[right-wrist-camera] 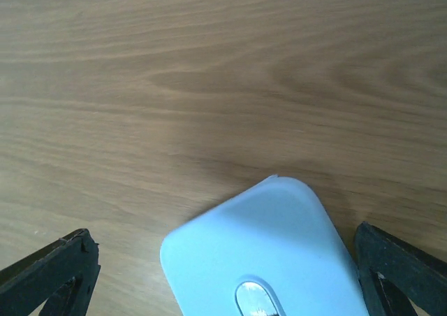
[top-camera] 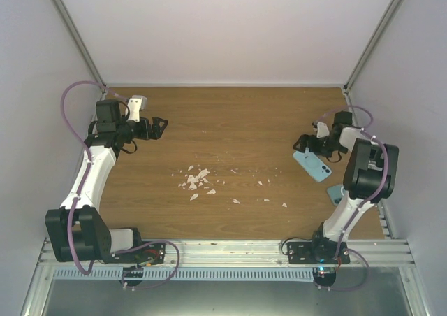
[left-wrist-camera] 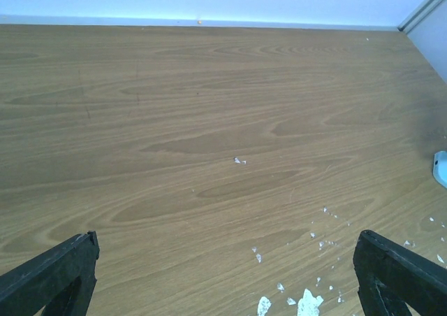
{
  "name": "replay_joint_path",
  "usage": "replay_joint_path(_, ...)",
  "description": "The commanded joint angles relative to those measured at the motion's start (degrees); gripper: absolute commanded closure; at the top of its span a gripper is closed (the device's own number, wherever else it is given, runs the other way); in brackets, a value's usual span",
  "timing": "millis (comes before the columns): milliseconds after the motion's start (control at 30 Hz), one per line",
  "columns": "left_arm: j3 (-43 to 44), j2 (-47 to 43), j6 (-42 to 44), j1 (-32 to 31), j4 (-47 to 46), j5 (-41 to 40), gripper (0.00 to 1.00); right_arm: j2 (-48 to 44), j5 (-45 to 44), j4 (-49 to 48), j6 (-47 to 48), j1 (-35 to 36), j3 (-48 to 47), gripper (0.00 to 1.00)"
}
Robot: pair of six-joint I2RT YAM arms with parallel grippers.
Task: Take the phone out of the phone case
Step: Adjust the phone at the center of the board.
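The phone (top-camera: 312, 166) lies flat at the right of the table (top-camera: 230, 120), long axis running far-left to near-right, its far end just under the right gripper (top-camera: 305, 146), whose fingers stand wide apart either side of it with the arm pitched down, while the left gripper (top-camera: 155, 127), also spread, hovers well apart at far left.

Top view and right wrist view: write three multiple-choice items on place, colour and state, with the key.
1. Where does the phone lie?
A) by the right gripper
B) in the middle
C) at the far left

2. Its colour?
A) black
B) light blue
C) red

3. The right gripper is:
A) shut on the phone
B) open, empty
C) shut, empty

Key: 1 A, it lies on the right, just beside that gripper; 2 B, its surface shows pale blue; 3 B, both fingers stand wide apart, either side of it.
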State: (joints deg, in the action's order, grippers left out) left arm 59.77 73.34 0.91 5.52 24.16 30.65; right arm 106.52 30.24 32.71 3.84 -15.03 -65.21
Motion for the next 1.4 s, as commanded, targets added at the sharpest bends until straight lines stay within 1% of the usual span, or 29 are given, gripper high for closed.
replay_joint_path(0,-0.6,-0.9,-0.1,0.5,-3.0,0.6,0.01,2.9,3.1,6.4,3.5,5.3,1.6,0.0)
replay_joint_path(167,-0.9,-1.2,-0.1,0.5,-3.0,0.6,0.01,3.1,3.0,10.0,8.2,9.3,1.2,0.0)
replay_joint_path(467,-0.9,-1.0,-0.4,0.7,-3.3,0.9,0.01,1.9,3.8,17.1,20.1,17.1,3.3,0.01)
replay_joint_path(600,-0.9,-0.8,-0.5,0.7,-3.3,0.5,0.01,1.2,4.8,20.6,24.6,18.8,4.3,0.02)
replay_joint_path(700,-0.9,-0.8,-0.6,0.7,-3.4,0.5,0.01,1.0,4.3,24.2,27.6,19.2,3.5,0.03)
replay_joint_path(800,-0.9,-0.8,-0.6,0.9,-3.5,0.4,0.01,0.1,0.0,26.8,30.0,19.1,4.7,0.05)
replay_joint_path(1067,-1.2,-0.2,-0.7,0.8,-4.0,0.7,0.01,-6.4,-10.1,28.2,34.2,19.0,13.8,0.05)
replay_joint_path(1167,-1.2,0.1,-0.7,0.8,-4.2,0.8,0.01,-9.8,-11.4,28.2,33.4,18.2,14.6,0.05)
replay_joint_path(1267,-1.1,0.4,-0.8,0.8,-4.2,1.1,0.01,-13.9,-11.3,28.3,30.3,16.1,11.2,0.02)
replay_joint_path(1367,-0.9,0.7,-0.8,0.8,-4.1,1.1,0.01,-17.9,-12.1,29.3,26.6,12.0,8.5,0.01)
